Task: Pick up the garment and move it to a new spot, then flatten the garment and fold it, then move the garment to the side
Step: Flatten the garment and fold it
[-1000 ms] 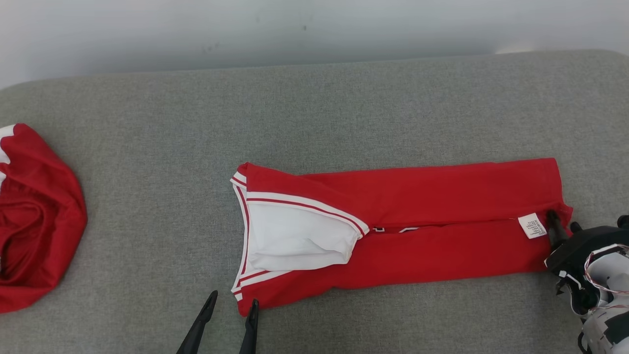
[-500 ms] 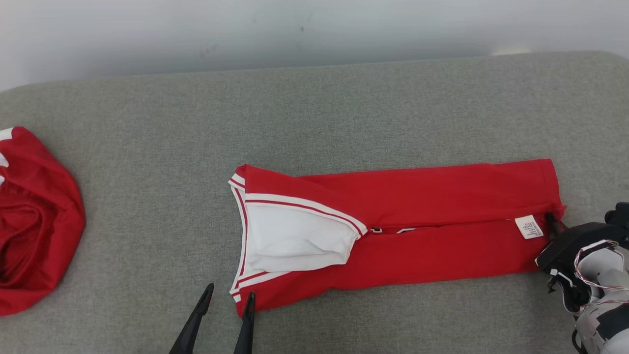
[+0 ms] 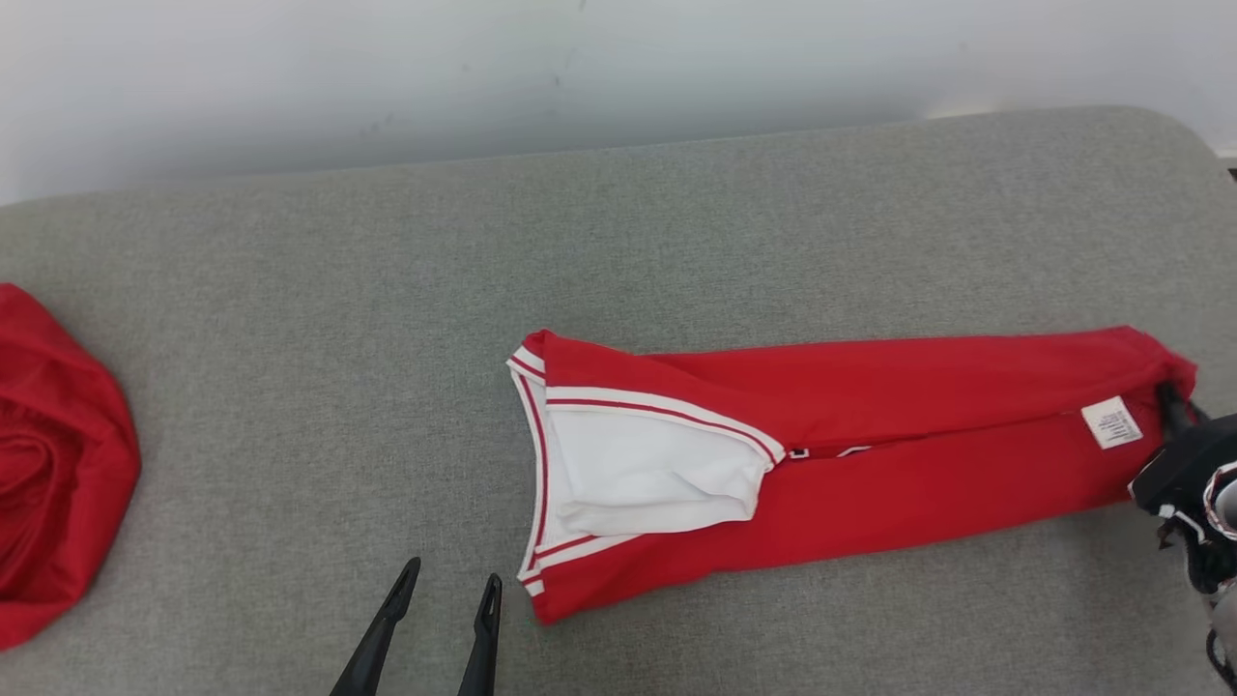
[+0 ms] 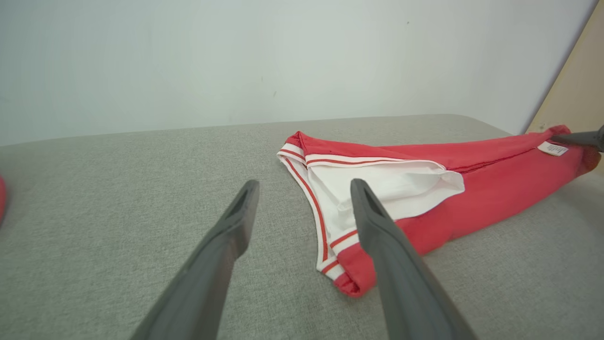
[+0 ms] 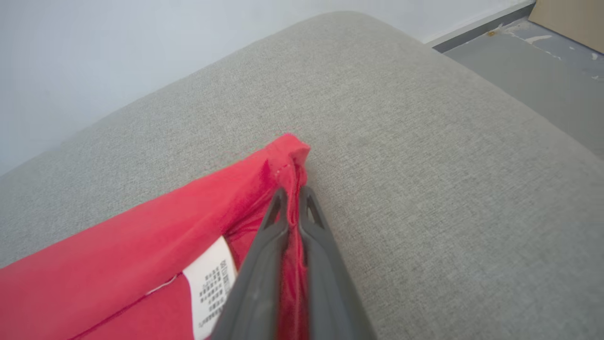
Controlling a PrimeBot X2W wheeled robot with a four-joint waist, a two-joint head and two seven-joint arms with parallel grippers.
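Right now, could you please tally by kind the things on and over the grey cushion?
Red garments: 2, the folded garment and a crumpled garment
White care label: 1
Grippers: 2, left gripper and right gripper
Total: 5

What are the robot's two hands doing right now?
Left gripper: open, holding nothing.
Right gripper: closed on the end of the red garment.

— What can't we see whole?
— The red cloth (image 3: 48,464) on the left. The edge cuts it off.
— And the tag (image 3: 1111,422) on the shirt (image 3: 918,474)?
— Its words are too small to read.
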